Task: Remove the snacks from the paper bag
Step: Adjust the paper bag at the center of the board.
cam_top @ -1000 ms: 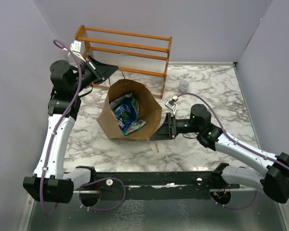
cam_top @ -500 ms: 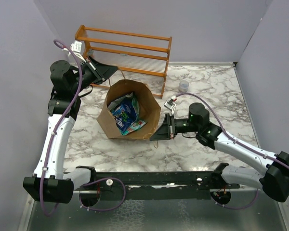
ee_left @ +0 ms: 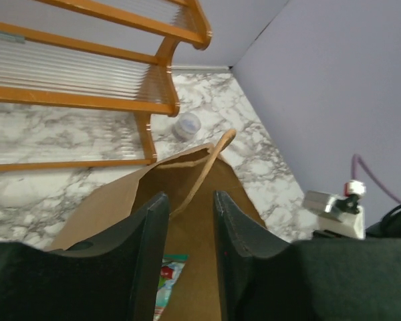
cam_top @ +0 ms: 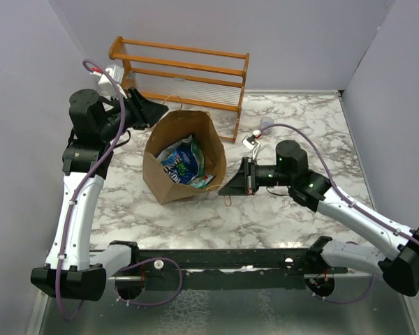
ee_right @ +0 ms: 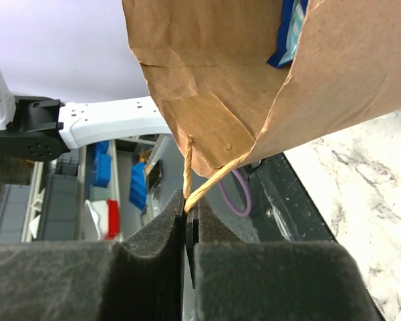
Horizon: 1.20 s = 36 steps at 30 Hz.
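The brown paper bag (cam_top: 159, 180) stands open-mouthed on the marble table, with blue and green snacks (cam_top: 182, 162) inside. My left gripper (cam_top: 159, 110) hovers at the bag's far rim. In the left wrist view it (ee_left: 190, 210) is open, and the far loop handle (ee_left: 202, 170) runs loose between the fingertips, above a teal packet (ee_left: 167, 274). My right gripper (cam_top: 225, 191) sits by the bag's near right side. The right wrist view shows it (ee_right: 187, 212) shut on the near handle (ee_right: 210, 182), under the bag (ee_right: 214, 73), where a blue packet (ee_right: 291, 33) peeks out.
A wooden rack (cam_top: 185, 70) stands just behind the bag, against the back wall. A small clear cup (cam_top: 265, 125) sits to the right of the rack, also visible as the cup (ee_left: 186, 125) in the left wrist view. Grey walls close both sides.
My left gripper has opened and let go of the far handle. My right gripper has shut on the near handle. The bag has shifted slightly to the left.
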{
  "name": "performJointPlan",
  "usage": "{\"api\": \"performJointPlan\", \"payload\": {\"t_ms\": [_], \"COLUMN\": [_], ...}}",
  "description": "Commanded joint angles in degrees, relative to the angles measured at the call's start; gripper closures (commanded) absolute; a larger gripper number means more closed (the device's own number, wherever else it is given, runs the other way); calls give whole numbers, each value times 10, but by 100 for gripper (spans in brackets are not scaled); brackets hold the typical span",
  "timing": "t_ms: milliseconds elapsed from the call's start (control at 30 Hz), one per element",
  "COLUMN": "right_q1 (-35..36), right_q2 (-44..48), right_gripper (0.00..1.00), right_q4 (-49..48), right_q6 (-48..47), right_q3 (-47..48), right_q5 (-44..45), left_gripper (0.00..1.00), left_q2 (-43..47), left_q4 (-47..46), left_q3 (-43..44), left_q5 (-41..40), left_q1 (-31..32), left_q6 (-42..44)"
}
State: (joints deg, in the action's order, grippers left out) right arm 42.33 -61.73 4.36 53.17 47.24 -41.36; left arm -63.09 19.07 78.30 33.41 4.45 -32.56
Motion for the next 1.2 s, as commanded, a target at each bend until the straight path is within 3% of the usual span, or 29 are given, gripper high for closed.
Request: {"api": "performJointPlan", "payload": {"t_ms": [0,133,233,667,867,1067,1167], "right_q1": [3,3,3,3,3,3,3], "right_q2": [19,18,17,21,20,19,18], "right_gripper": [99,99,99,99,99,99,99], "right_q4": [43,53,67,76,80,81,82], "right_q6": [-43,-57,-70,-76,-78,-79,-78], "right_q3": [31,39,49,53,56,59,58], "right_q5": [35,36,40,47,51,49,50], "left_gripper": [58,42,35,31,27,24,22], "left_q2": [10,8,-2,-79,-82,-63,-59], "left_q4": [53,34,30,35,84,76,43], "left_q3": [20,19,21,74,91,72,55], "left_q5": [-30,12,14,27,-37,-102,-55], "left_q1": [-4,-4,-3,-4,-3,-4,-4], "left_q6": [80,113,125,100,90,70,53]}}
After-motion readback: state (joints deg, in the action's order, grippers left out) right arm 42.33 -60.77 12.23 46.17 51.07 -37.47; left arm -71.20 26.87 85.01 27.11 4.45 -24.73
